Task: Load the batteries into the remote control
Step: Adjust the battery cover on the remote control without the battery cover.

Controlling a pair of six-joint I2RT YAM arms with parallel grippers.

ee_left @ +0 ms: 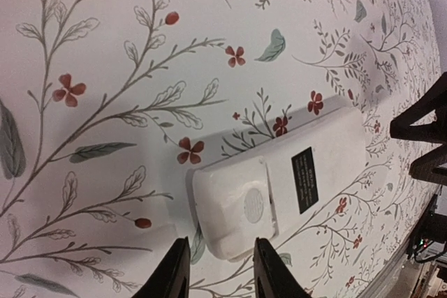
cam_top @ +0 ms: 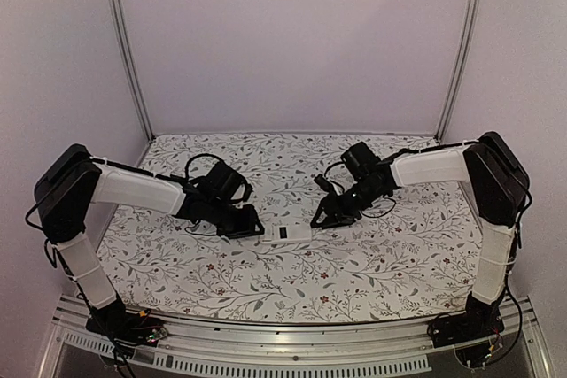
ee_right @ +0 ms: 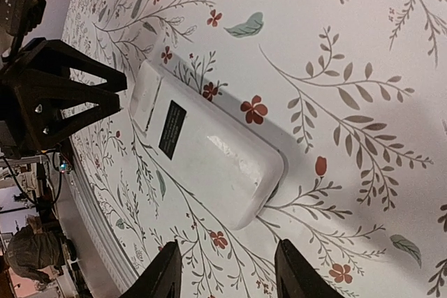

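The white remote control point(cam_top: 285, 233) lies back-up on the floral table, between both grippers. Its back carries a black label point(ee_left: 304, 179) and a cover panel with a round mark point(ee_left: 241, 204), which sits in place at the left end. My left gripper point(cam_top: 252, 223) is open and empty, its fingertips point(ee_left: 183, 252) just short of the remote's cover end point(ee_left: 230, 242). My right gripper point(cam_top: 321, 217) is open and empty, its fingers just short of the remote's other end point(ee_right: 244, 193). The orange-red and black batteries are not in view.
The table is covered by a floral cloth point(cam_top: 372, 263). The table's metal front rail point(cam_top: 292, 351) runs along the near edge. White walls and corner posts close the back and sides. Cables loop behind both wrists.
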